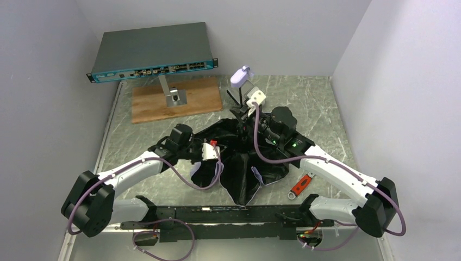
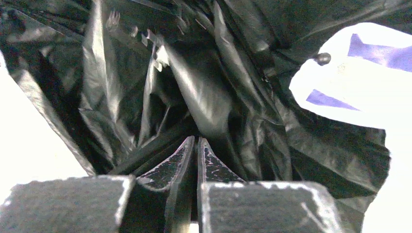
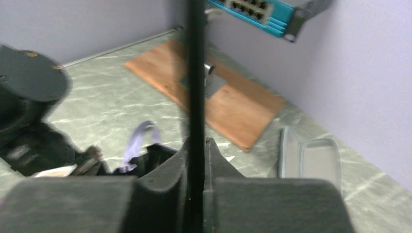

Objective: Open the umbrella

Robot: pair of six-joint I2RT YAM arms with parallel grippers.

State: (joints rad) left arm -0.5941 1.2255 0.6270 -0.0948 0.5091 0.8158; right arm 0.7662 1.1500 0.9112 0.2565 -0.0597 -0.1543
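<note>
The shaft (image 3: 196, 73) of the umbrella (image 1: 239, 163) was clamped in the right gripper (image 3: 197, 145). The left gripper (image 2: 196, 141) was pressed nearly together, with the black canopy (image 2: 204, 97) crumpled just ahead on the bench (image 1: 321, 109).

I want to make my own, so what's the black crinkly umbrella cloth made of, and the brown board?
The umbrella looks like thin synthetic fabric, glossy inside: it crumples and catches light. The board looks like matte wood, showing faint grain; possibly veneer.
</note>
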